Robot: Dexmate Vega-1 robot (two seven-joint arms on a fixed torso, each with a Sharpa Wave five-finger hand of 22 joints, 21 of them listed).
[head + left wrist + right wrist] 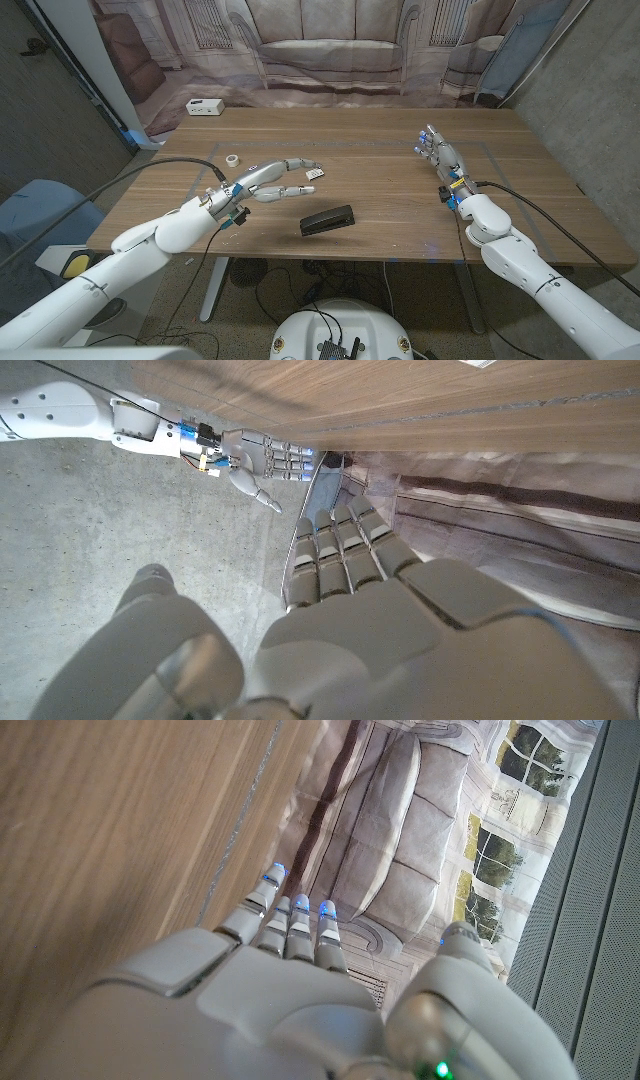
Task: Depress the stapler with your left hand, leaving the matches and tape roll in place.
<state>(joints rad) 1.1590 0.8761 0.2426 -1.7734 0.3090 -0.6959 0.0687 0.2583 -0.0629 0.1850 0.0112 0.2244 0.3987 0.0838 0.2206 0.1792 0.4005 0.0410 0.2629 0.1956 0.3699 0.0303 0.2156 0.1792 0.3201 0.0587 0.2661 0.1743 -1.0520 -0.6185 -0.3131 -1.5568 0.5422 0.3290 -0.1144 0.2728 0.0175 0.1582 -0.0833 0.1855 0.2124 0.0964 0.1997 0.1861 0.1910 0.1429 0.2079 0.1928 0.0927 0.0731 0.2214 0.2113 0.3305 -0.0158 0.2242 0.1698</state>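
Your left hand (268, 181), fingers spread and empty, hovers up-left of the stapler (328, 220) at frame centre, so swing right and press down.

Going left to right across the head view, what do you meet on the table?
Tape roll → left hand, hovering open above the wood → matches by its fingertips → black stapler nearer the front edge → right hand, open, at the right side of the table.
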